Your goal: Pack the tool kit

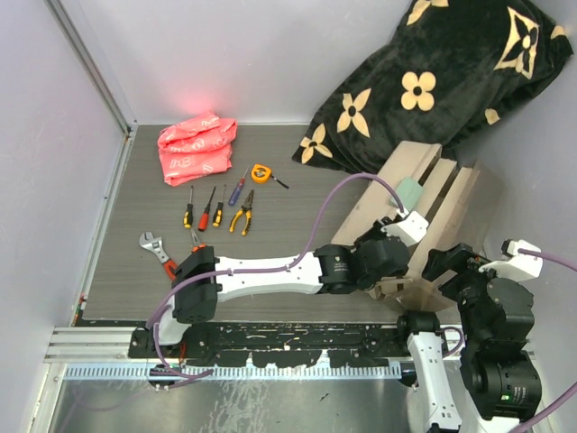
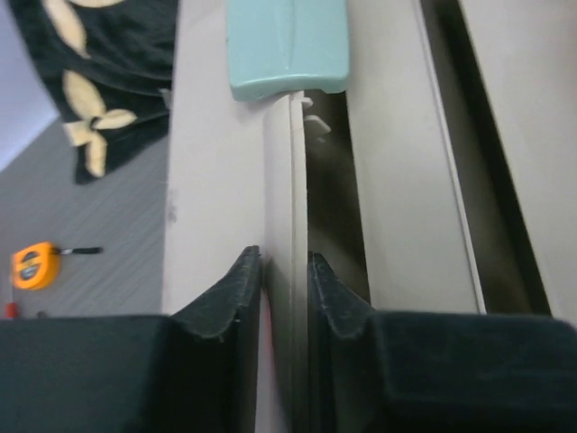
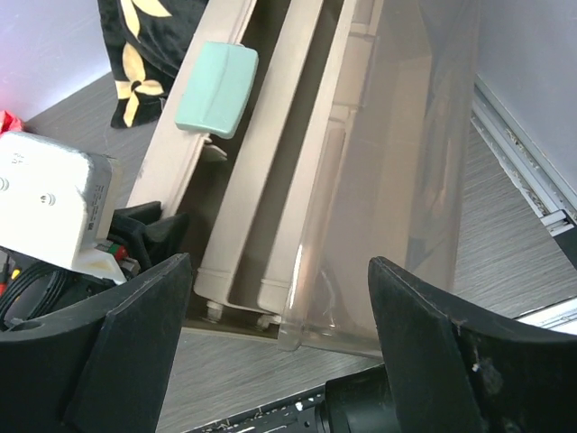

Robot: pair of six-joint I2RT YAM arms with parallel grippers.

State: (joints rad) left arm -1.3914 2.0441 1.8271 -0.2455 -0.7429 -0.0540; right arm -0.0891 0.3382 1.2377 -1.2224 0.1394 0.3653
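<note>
One toolbox (image 1: 448, 200) lies on the right side of the table (image 1: 135, 194), its beige trays spread beside a clear brownish shell, with one pale green handle (image 2: 288, 43) at its far end. The left gripper (image 2: 284, 260) is drawn narrow and pinches the thin upright edge of a beige tray wall, one finger on each side. The right gripper (image 3: 277, 266) stands wide with nothing between its fingers, above the near end of the toolbox.

The loose tools lie on the left half of the table, well apart from the toolbox:
- Four screwdrivers (image 1: 208, 211)
- One pair of yellow-handled pliers (image 1: 242, 217)
- One orange tape measure (image 1: 261, 171), its black strap lying out beside it
- One red-handled wrench (image 1: 156, 249), nearest of them
- One orange-tipped piece (image 1: 195, 241), half hidden by the left arm and too covered to identify

One pink bag (image 1: 196, 147) lies at the far left; its white lettering is too small to read, as is the tape measure's label. One black blanket (image 1: 433, 72) with beige flowers fills the far right.
</note>
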